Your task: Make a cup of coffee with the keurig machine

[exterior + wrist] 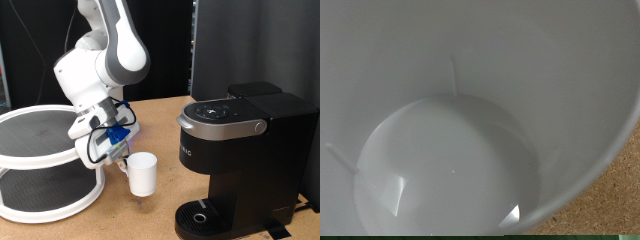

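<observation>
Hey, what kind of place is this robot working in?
Probably a lab test bench, not a kitchen: dark backdrop panels, a wooden table holding a keurig machine, a two-tier white turntable, and the gripper at a cup.

White cup [142, 174] with plain white interior [450, 150], matte black keurig machine [240, 160] with silver-grey band, white robot arm [105, 60], tan speckled counter [160, 215], white two-tier turntable [40, 160].

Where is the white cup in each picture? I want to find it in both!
Exterior view: the cup is low in the middle, right at the claw, between the round white shelf and the keurig machine.
Wrist view: the cup fills nearly the whole picture; you look down into its empty inside.
Shared landmark: the brown table, seen in the wrist view as a speckled corner.
</observation>
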Controlling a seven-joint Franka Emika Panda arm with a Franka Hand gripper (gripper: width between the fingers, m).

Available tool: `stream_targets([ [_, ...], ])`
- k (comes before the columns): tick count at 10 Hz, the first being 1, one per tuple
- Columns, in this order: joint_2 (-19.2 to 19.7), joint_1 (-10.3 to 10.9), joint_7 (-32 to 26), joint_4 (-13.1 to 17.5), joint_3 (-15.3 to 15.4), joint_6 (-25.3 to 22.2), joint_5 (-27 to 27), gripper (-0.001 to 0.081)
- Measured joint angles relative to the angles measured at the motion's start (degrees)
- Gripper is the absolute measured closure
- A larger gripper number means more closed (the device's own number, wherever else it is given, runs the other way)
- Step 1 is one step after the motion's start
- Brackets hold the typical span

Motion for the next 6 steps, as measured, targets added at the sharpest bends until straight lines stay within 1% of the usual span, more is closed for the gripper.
stream_targets([
  [3,2.36,1.98,-3.18,0.84,-0.21,-0.29,5.57,0.0734],
  [6,4.38,2.96,-4.31,2.09,-0.20,-1.89,9.12,0.0734],
])
